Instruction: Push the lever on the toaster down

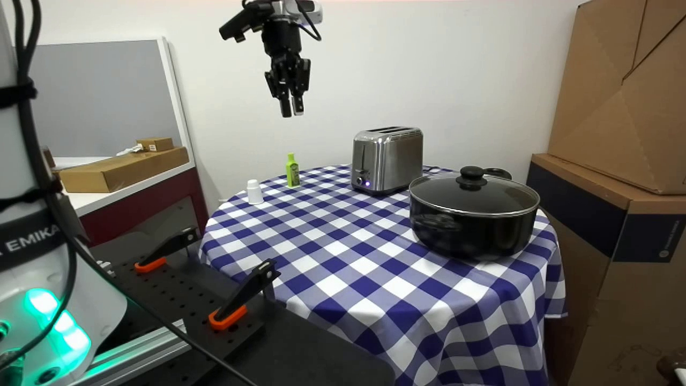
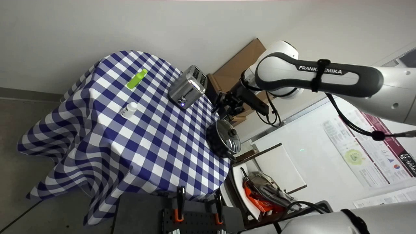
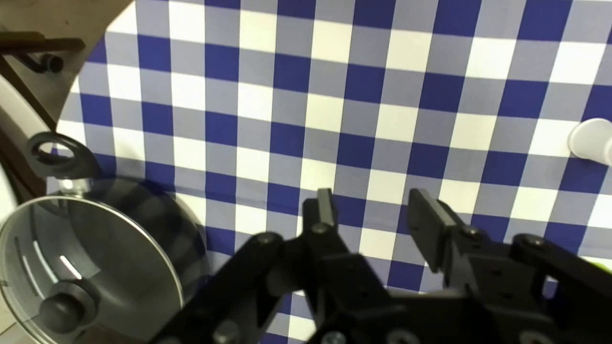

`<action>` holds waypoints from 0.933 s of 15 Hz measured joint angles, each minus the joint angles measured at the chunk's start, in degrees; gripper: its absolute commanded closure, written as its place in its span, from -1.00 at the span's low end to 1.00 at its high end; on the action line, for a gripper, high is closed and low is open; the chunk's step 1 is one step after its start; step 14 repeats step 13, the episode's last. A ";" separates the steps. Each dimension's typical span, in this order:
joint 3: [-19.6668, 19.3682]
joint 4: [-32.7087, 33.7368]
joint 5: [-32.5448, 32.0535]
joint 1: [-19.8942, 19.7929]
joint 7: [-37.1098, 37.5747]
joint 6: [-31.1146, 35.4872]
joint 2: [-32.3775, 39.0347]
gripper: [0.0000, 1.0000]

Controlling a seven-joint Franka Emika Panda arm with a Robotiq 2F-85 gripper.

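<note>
The shiny silver toaster (image 1: 402,161) stands upright on the checkered table, and it also shows in an exterior view (image 2: 186,89). Its narrow end has a dark vertical lever slot (image 1: 363,155) with a small blue-lit knob area below. The lever's exact height is too small to tell. The toaster does not show in the wrist view. My gripper (image 1: 292,113) hangs high above the table, fingers pointing down, apart from the toaster. It also shows in an exterior view (image 2: 218,112). In the wrist view my gripper (image 3: 369,196) is open, with only tablecloth between its fingers.
A wide black lidded pot (image 1: 474,230) stands near the toaster, also in the wrist view (image 3: 129,248). A white cup (image 1: 254,193) and a green bottle (image 1: 292,172) stand on the checkered cloth (image 1: 343,246). Cardboard boxes (image 1: 616,107) stand beside the table.
</note>
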 measured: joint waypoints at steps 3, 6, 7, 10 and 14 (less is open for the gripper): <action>1.65 -5.50 0.97 -0.58 1.72 -2.75 -8.32 -0.97; 2.23 -9.62 1.02 -1.87 1.28 -6.08 -15.64 -1.00; 2.23 -10.53 1.02 -2.34 0.65 -7.07 -17.67 -1.00; 2.08 -11.81 1.58 -3.45 -1.96 -9.10 -21.80 -1.00; 2.08 -12.19 1.60 -3.55 -2.14 -9.14 -22.43 -1.00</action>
